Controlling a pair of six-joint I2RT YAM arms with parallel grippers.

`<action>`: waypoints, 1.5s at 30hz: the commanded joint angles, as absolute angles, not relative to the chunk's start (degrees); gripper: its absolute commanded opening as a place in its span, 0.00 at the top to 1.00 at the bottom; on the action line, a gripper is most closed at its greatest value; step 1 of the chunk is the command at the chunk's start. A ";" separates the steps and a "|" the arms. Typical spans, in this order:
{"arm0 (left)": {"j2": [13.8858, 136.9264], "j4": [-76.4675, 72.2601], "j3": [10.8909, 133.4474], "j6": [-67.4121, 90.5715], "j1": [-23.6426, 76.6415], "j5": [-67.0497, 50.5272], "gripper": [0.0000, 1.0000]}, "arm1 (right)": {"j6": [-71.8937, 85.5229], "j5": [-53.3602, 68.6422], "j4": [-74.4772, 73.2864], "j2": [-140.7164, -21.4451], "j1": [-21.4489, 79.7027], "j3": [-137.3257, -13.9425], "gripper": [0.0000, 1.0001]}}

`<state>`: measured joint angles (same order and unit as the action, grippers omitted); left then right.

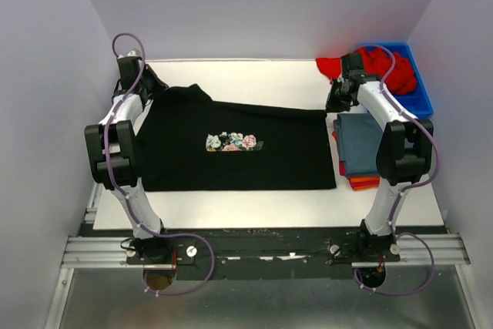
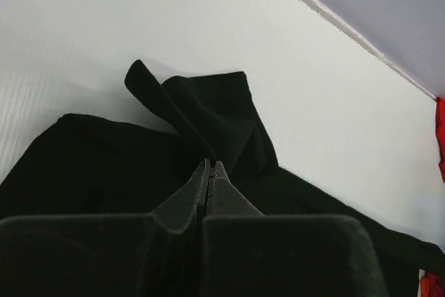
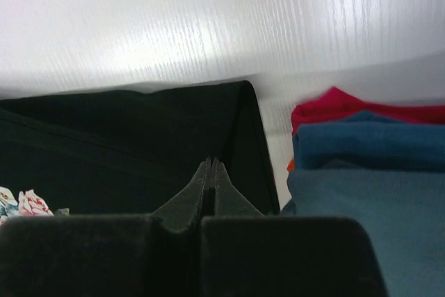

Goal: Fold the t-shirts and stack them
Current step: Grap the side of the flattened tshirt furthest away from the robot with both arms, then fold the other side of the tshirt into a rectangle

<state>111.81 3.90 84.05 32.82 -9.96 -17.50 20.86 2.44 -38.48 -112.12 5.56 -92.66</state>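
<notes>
A black t-shirt [image 1: 231, 167] with a small floral chest print [image 1: 231, 142] lies spread on the white table [image 1: 254, 75]. My left gripper [image 1: 148, 86] is shut at its far-left corner. In the left wrist view a raised fold of the black t-shirt [image 2: 208, 109] runs up into the closed tips of the left gripper [image 2: 210, 163]. My right gripper [image 1: 335, 104] is shut at the far-right corner. There the black t-shirt [image 3: 125, 137] creases toward the right gripper's [image 3: 211, 161] tips. A folded stack lies to the right, slate-blue tee [image 1: 362, 144] on top, orange tee [image 1: 363, 183] under it.
A blue bin [image 1: 422, 98] stands at the back right with a crumpled red tee [image 1: 389, 67] hanging over its rim. The folded stack [image 3: 361, 199] sits close beside the right gripper. Grey walls enclose the table on the left, right and back.
</notes>
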 commanded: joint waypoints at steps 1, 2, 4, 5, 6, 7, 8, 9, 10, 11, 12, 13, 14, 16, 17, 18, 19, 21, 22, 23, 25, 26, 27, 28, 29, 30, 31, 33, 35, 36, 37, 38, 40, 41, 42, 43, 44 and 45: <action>104.69 0.26 77.89 32.17 -10.72 -14.85 1.00 | 21.44 2.46 -37.35 -107.32 5.36 -88.34 0.99; 103.55 -1.48 76.57 32.34 -10.72 -14.94 1.00 | 21.62 2.11 -37.35 -106.62 5.36 -87.37 0.99; 100.91 -2.54 74.11 32.61 -10.81 -14.85 1.00 | 21.80 1.24 -37.53 -104.95 5.36 -86.05 0.99; 99.77 -3.33 72.87 32.78 -10.72 -14.85 1.00 | 21.88 0.53 -37.79 -104.42 5.36 -85.35 0.99; 98.54 -3.86 71.38 32.96 -10.81 -14.68 1.00 | 22.06 0.27 -37.88 -103.54 5.45 -84.65 0.99; 97.48 -4.39 70.24 33.05 -10.81 -14.33 1.00 | 22.15 -1.30 -37.88 -102.93 5.45 -84.12 0.99; 96.25 -4.66 69.09 33.05 -10.72 -14.15 1.00 | 22.41 -1.84 -37.88 -102.31 5.36 -83.42 0.99; 95.11 -5.18 67.86 33.05 -10.72 -13.80 1.00 | 22.41 -2.02 -38.05 -101.78 5.36 -82.89 0.99; 94.05 -5.62 66.72 33.13 -10.81 -13.45 1.00 | 22.50 -1.93 -37.97 -101.26 5.36 -82.27 0.99; 92.74 -6.15 65.32 33.22 -10.72 -12.84 1.00 | 22.59 -1.93 -37.88 -100.64 5.36 -81.83 0.99; 91.51 -6.94 63.74 33.40 -10.72 -12.05 1.00 | 22.85 -1.93 -37.71 -100.11 5.36 -81.13 0.99; 90.02 -7.20 62.42 33.49 -10.90 -11.08 1.00 | 22.94 -1.76 -37.36 -99.50 5.36 -80.43 0.99; 88.52 -7.56 61.01 33.66 -10.81 -10.03 1.00 | 23.11 -1.84 -37.27 -99.06 5.45 -79.90 0.99; 85.44 -7.99 57.93 34.10 -10.98 -7.74 1.00 | 23.20 -1.93 -36.83 -98.27 5.45 -78.67 0.99; 83.95 -8.69 56.35 34.36 -11.33 -7.13 1.00 | 23.38 -1.93 -36.65 -97.74 5.45 -77.97 0.99; 82.80 -8.96 55.12 34.63 -11.60 -6.34 1.00 | 23.47 -2.02 -36.22 -97.47 5.36 -77.18 0.99; 81.49 -8.88 53.98 35.15 -12.04 -5.46 1.00 | 23.55 -2.20 -36.04 -97.30 5.36 -76.47 0.99; 79.29 -8.96 51.69 35.94 -12.92 -4.40 1.00 | 23.91 -2.02 -35.42 -97.12 5.36 -75.07 0.99; 78.32 -8.88 50.72 36.38 -13.35 -3.96 1.00 | 24.17 -2.20 -35.25 -97.03 5.36 -74.36 0.99; 77.61 -8.62 50.02 36.65 -13.53 -3.52 1.00 | 24.34 -2.28 -35.16 -96.94 5.36 -73.83 0.99; 76.47 -7.74 48.70 37.00 -13.80 -2.90 1.00 | 24.43 -1.85 -34.63 -97.03 5.36 -72.69 0.99; 76.03 -7.56 48.00 37.26 -13.89 -2.81 1.00 | 24.61 -1.93 -34.45 -96.86 5.45 -72.16 0.99; 75.33 -7.56 47.12 37.61 -14.15 -2.90 1.00 | 24.70 -1.93 -34.11 -96.68 5.36 -71.38 0.99; 74.80 -7.56 46.24 37.88 -14.32 -2.81 1.00 | 24.78 -2.19 -33.93 -96.68 5.45 -70.85 0.99; 74.10 -7.56 45.36 38.14 -14.67 -2.64 1.00 | 24.96 -2.37 -33.66 -96.68 5.36 -69.97 0.99; 73.57 -7.56 44.39 38.41 -14.94 -2.46 1.00 | 24.96 -2.72 -33.14 -96.59 5.45 -69.26 0.99; 72.87 -7.47 43.60 38.67 -15.46 -2.29 1.00 | 24.96 -2.90 -32.96 -96.59 5.45 -68.47 0.99; 71.72 -7.65 41.84 39.11 -16.52 -2.37 1.00 | 25.05 -2.99 -31.73 -96.59 5.45 -67.07 0.99; 70.93 -7.65 40.00 39.90 -17.40 -2.55 1.00 | 24.96 -3.25 -31.03 -97.29 5.36 -66.36 0.99; 70.58 -8.08 39.12 40.25 -17.84 -2.98 1.00 | 25.05 -3.25 -30.85 -97.64 5.45 -66.10 0.99; 70.23 -8.26 38.07 40.69 -18.45 -3.34 1.00 | 25.05 -3.16 -30.76 -98.08 5.45 -66.09 0.99; 69.88 -8.52 37.19 41.13 -18.89 -3.51 1.00 | 25.14 -2.99 -30.76 -98.35 5.45 -65.92 0.99; 68.82 -9.75 34.82 42.01 -20.12 -4.04 1.00 | 25.40 -3.25 -30.59 -98.53 5.45 -65.39 0.99; 68.12 -10.02 33.93 42.45 -20.65 -4.22 1.00 | 25.57 -3.60 -30.50 -98.35 5.36 -65.04 0.99; 67.33 -10.19 33.06 42.71 -21.00 -4.22 1.00 | 25.66 -4.04 -30.15 -98.09 5.45 -64.69 0.99; 66.72 -10.28 32.35 42.98 -21.18 -4.22 1.00 | 26.01 -4.30 -30.06 -97.82 5.36 -64.43 0.99; 66.01 -10.28 31.56 43.24 -21.09 -4.31 1.00 | 26.02 -4.48 -29.80 -97.39 5.45 -64.16 0.99; 65.48 -10.63 30.68 43.59 -21.18 -4.65 1.00 | 26.19 -4.57 -29.45 -96.95 5.45 -64.07 0.99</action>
